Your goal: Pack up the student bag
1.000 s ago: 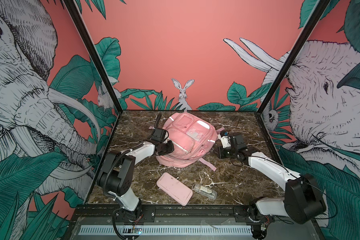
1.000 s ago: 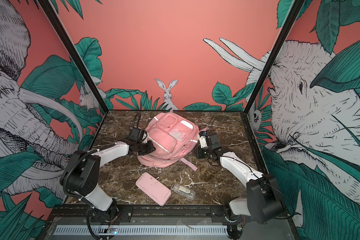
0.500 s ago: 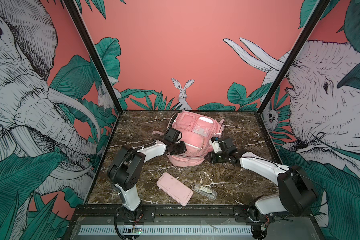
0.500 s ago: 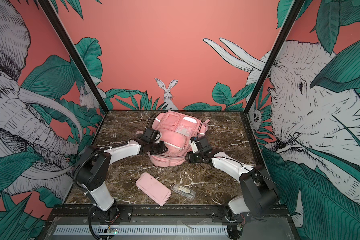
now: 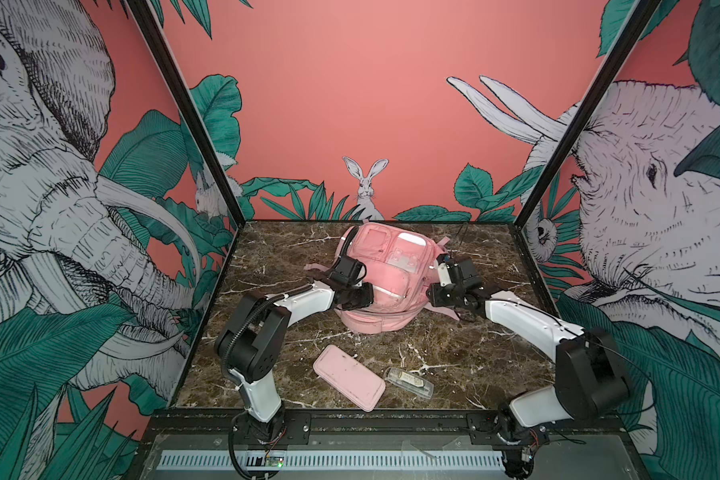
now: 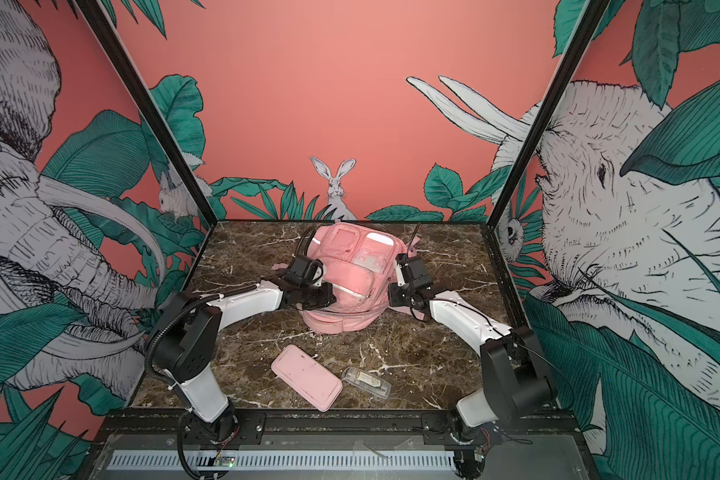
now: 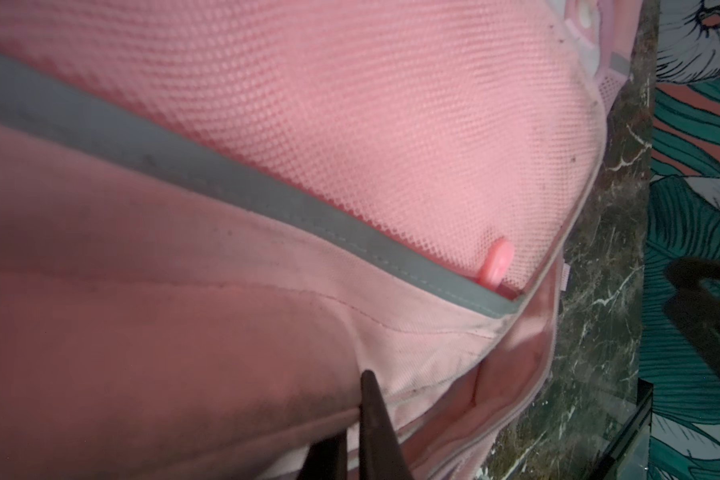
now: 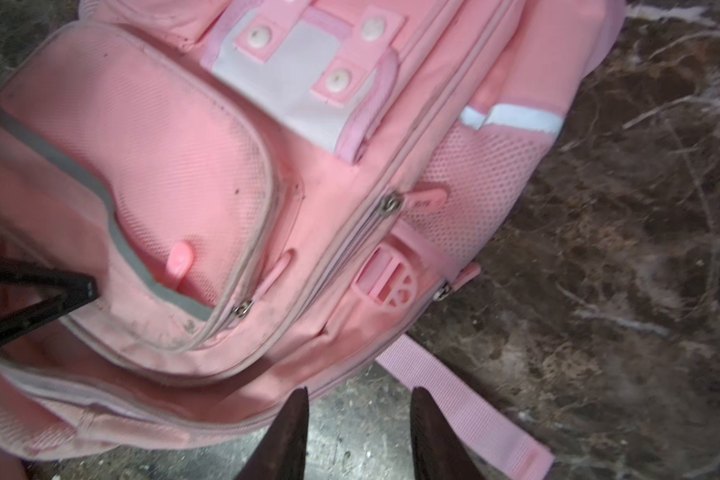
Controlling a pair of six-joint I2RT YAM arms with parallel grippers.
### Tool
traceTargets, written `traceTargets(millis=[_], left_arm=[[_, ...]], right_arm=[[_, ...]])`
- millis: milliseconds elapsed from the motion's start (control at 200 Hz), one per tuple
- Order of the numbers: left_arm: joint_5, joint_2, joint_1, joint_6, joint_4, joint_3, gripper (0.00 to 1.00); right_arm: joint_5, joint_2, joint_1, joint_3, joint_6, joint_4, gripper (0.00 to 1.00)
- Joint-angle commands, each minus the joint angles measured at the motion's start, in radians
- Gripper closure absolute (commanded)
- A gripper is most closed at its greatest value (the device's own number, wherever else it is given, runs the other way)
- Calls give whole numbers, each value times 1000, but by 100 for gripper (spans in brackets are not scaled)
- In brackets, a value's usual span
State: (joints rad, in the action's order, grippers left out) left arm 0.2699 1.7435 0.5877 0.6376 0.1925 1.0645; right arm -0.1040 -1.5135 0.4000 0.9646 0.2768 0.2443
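Both top views were bright and evenly lit, sharp, with the walls (image 5: 661,249) bowing at the edges. A white patch on the student bag (image 5: 381,251) glared. My left wrist view was dim and soft up close; in my right wrist view my right hand (image 8: 360,390) was dark and blurred.

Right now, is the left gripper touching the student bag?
Touching. The right wrist view shows the left gripper shut on the student bag, pinching its pocket fabric.

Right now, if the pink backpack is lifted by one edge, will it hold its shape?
Probably not: the student bag lies slumped and creased, its soft fabric and mesh suggesting it would sag and fold. Its loose strap would likely dangle and drag.
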Motion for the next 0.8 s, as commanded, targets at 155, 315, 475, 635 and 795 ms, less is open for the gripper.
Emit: traceTargets(millis=[155, 315, 475, 635, 795], left_arm=[[-95, -90, -49, -172, 207, -29, 100], [-156, -102, -118, -259, 289, -24, 100], [-176, -92, -176, -292, 306, -1, 100], [-133, -47, -178, -298, 306, 57, 95], [-132, -20, -183, -290, 289, 71, 94]], right_arm=[[-39, -159, -11, 98, -128, -18, 57], [-110, -176, -9, 109, -182, -20, 55], [-182, -169, 11, 96, -213, -52, 52], [-226, -195, 52, 125, -254, -40, 51], [-248, -221, 72, 120, -264, -47, 51]])
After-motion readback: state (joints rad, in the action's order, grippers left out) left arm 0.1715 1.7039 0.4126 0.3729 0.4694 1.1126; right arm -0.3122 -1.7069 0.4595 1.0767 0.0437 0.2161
